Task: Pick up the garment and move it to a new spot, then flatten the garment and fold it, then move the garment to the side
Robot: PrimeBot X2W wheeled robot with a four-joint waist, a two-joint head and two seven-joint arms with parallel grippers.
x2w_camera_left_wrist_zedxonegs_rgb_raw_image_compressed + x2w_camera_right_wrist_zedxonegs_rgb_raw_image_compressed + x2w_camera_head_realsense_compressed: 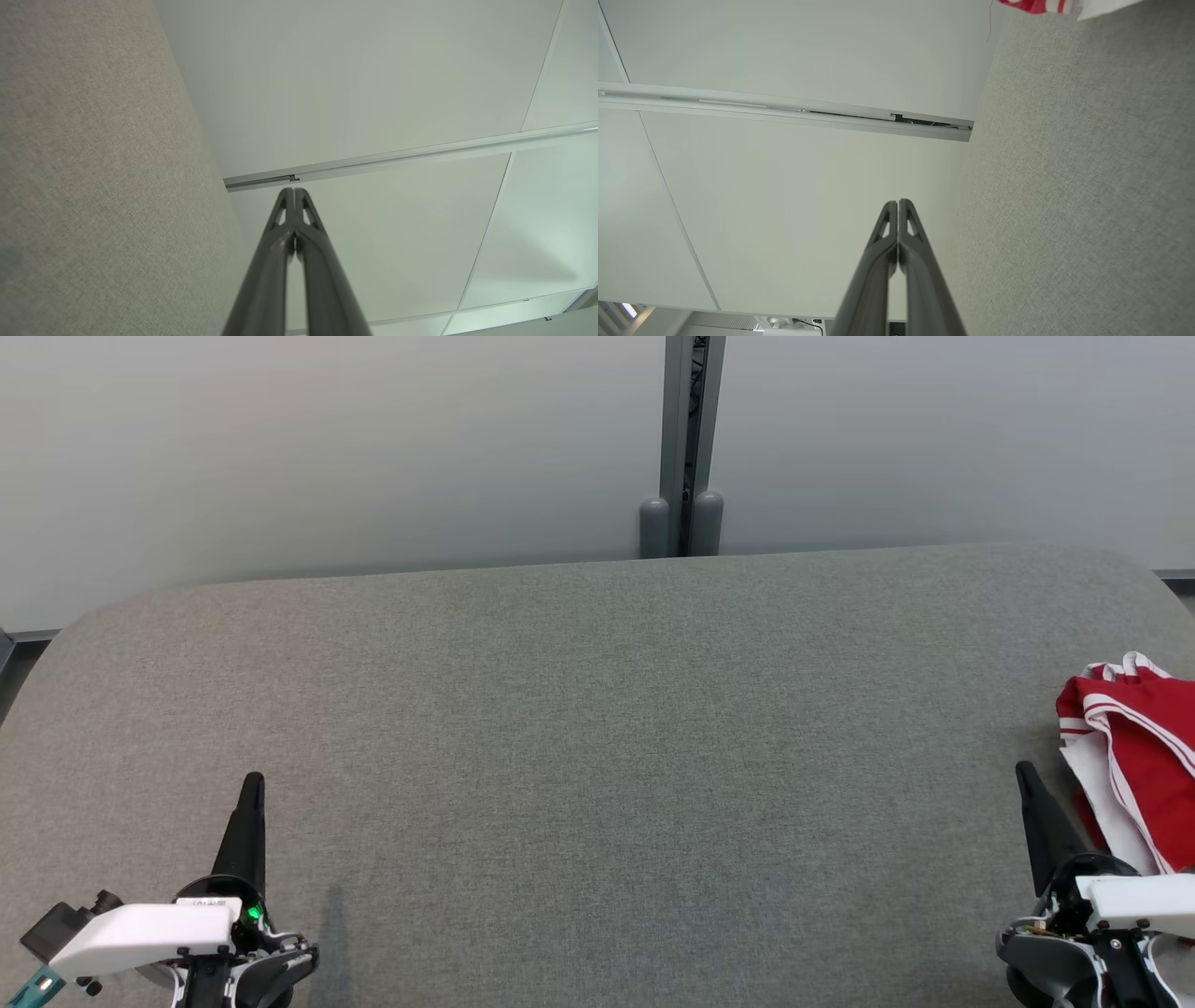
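Observation:
A red garment with white stripes [1134,756] lies bunched at the far right edge of the grey fabric table [597,756], partly cut off by the head view's border. A corner of the garment [1045,5] shows at the top of the right wrist view. My right gripper [1025,773] is shut and holds nothing, its tips just left of the garment. My left gripper [253,782] sits at the lower left, also shut and holding nothing. Both pairs of fingers press together in the wrist views, the left gripper [294,190] and the right gripper [897,202].
Behind the table stand pale wall panels [327,448] with a grey vertical post [686,439] at the middle. The table's far edge is rounded at both corners.

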